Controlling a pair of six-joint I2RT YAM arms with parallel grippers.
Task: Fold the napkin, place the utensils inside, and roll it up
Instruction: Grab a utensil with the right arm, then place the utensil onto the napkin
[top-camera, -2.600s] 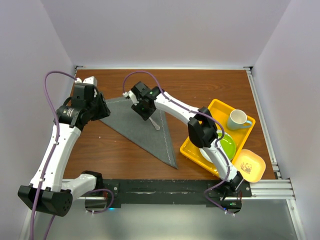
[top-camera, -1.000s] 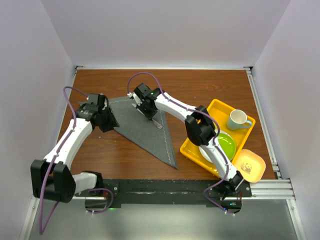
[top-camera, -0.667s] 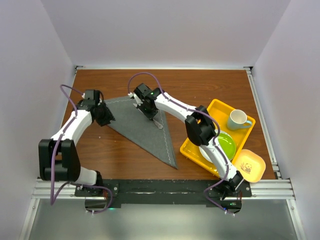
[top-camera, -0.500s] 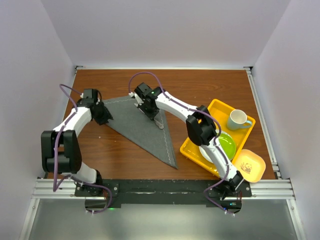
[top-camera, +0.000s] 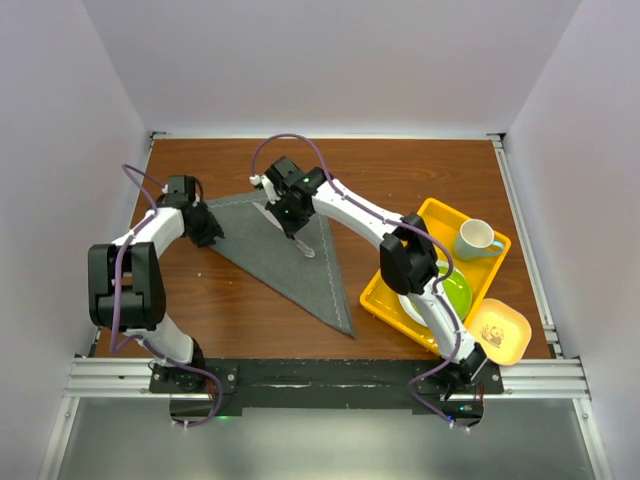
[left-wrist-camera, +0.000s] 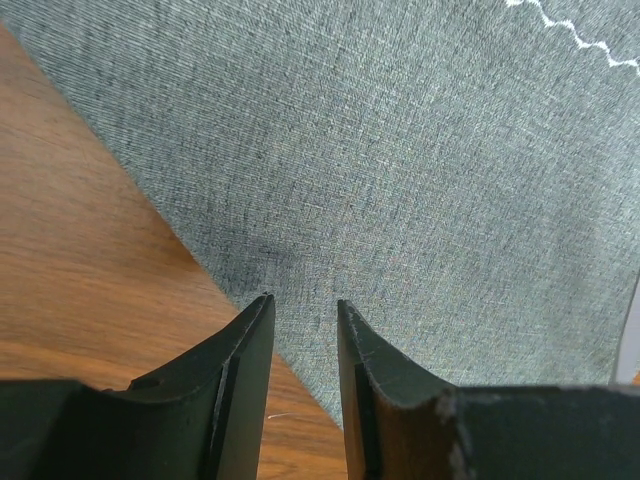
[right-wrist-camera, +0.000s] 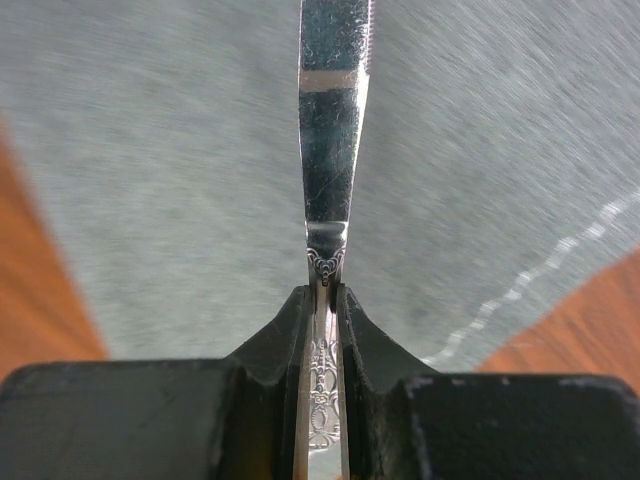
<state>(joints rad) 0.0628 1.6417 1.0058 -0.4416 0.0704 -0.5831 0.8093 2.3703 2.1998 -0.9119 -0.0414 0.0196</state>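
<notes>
Gripped utensil over napkin
Right end effector clamps its handle; left end effector, narrowly parted, at napkin's 9 o'clock corner.

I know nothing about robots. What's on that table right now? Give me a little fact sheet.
napkin: dark grey, folded into a triangle, flat on the wooden table
right gripper: shut on the handle of a silvery utensil, over the napkin
left gripper: jaws slightly apart, nothing between them, at the napkin's left edge
tray: yellow, holding a mug and a green plate
beside the tray: small yellow dish
</notes>
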